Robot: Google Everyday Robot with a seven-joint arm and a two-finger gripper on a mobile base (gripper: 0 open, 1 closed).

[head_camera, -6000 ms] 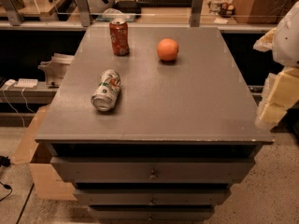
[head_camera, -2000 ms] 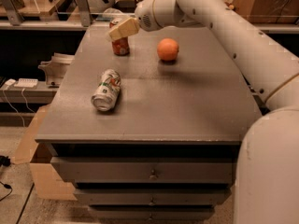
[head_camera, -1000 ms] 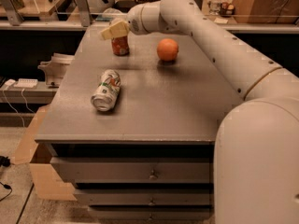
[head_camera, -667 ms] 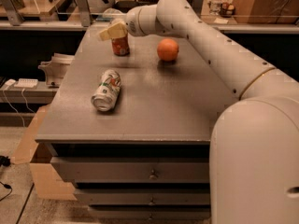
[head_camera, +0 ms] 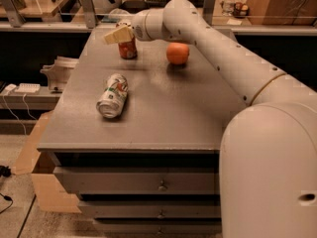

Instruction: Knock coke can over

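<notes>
The coke can [head_camera: 128,50] stands upright on the grey cabinet top [head_camera: 168,118], to the left of the orange [head_camera: 177,53] and near it, at about the same depth towards the far edge; so the task itself is not yet done; no tilt shows in the can's red body. The gripper [head_camera: 118,35] sits further left of the orange, at the level of the can's silver top and covering it from this view; whether it touches the can or only hangs against it I cannot tell; whether it is spread or pressed together I cannot tell either, as it shows only as one pale wedge. The arm [head_camera: 223,53] reaches across behind and above the orange without touching it.

In my judgement the approach is finished and what is left is the push: a sideways shove high on the can, away from the orange, should tip it; a low contact would more likely slide it along the top. The white-and-green can [head_camera: 112,96] lies on its side well in front of the orange and to its left, apart from the coke can; it is no part of the job and lies outside the likely fall line.
</notes>
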